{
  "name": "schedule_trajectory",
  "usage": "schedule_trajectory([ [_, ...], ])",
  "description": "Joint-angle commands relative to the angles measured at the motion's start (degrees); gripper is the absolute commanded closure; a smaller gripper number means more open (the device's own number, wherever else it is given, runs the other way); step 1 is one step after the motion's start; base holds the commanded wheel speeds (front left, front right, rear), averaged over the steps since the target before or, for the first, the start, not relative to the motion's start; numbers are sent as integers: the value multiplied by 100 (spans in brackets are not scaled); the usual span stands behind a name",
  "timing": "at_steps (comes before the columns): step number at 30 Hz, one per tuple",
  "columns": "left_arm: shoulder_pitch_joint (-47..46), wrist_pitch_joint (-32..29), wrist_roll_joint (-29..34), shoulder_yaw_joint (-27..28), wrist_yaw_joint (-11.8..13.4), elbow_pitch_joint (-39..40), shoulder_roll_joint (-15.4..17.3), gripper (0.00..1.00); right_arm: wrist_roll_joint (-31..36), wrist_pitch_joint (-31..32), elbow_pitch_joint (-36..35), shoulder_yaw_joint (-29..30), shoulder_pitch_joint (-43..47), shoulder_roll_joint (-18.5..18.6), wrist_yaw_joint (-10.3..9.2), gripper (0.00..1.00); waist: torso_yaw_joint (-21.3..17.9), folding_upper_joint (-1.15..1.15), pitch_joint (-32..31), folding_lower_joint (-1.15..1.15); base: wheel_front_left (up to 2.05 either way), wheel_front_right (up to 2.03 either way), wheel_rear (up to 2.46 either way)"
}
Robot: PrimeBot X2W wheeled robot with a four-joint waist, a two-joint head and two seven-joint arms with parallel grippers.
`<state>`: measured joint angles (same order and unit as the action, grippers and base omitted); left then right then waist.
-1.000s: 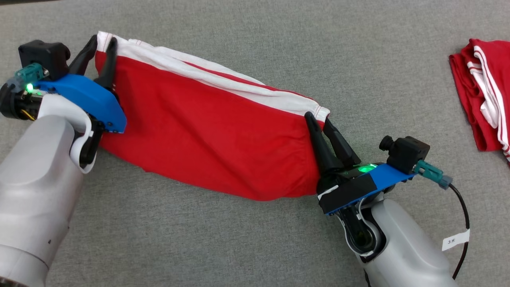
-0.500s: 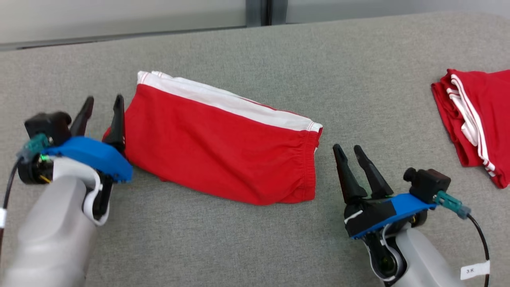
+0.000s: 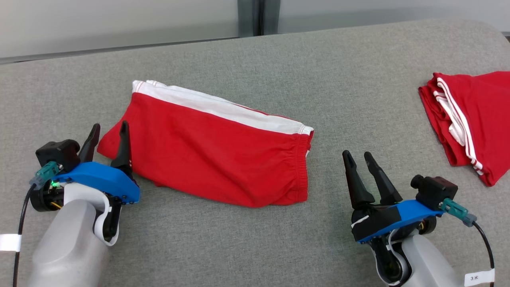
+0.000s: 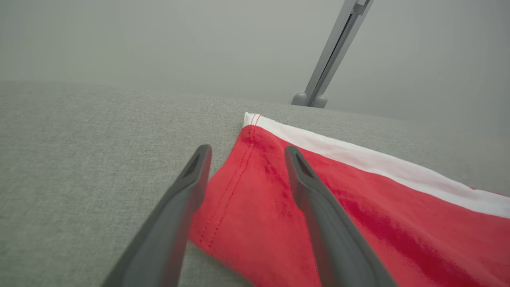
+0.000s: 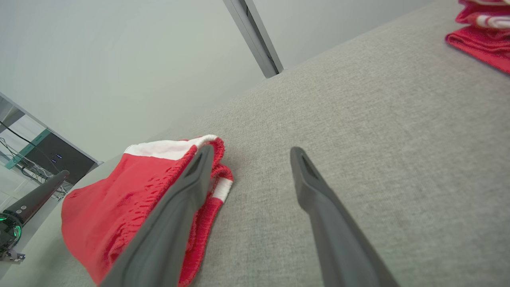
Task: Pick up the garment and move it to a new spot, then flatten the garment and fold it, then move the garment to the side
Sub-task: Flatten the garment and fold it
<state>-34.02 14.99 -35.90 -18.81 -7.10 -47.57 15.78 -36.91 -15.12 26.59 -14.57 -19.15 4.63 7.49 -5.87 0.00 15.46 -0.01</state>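
The grey padded table [image 3: 239, 52] carries the folded red garment [image 3: 215, 159] lying flat at its centre. At the garment's eight o'clock the left gripper [image 3: 110, 125] stands spread wide and empty around its corner. At four o'clock the right gripper [image 3: 356, 153] is equally spread, holding nothing and clear of the cloth.

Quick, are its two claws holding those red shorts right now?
Left gripper: open, holding nothing, at the red shorts' corner.
Right gripper: open, holding nothing, clear of the shorts.

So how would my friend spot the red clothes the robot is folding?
Start at the wide grey fabric tabletop. Near its middle lies a folded red cloth garment with one broad white band along its far edge. The other red garment, at the right edge, has thin white stripes instead.
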Motion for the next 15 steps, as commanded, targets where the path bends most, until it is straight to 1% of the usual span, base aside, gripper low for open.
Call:
schedule_trajectory([
  [1,-33,23,75,60,-34,-86,-15,0,134,2,-41,41,6,23,0,0,-12,0,45,1,0,0,0],
  [9,-502,0,130,30,-53,-989,17,0,248,1,-122,156,-127,-4,0,0,-115,0,322,1,0,0,0],
  [15,-639,-349,-22,-355,-40,-1378,-129,0,327,2,-143,249,-153,-16,0,0,-162,0,375,1,0,0,0],
])
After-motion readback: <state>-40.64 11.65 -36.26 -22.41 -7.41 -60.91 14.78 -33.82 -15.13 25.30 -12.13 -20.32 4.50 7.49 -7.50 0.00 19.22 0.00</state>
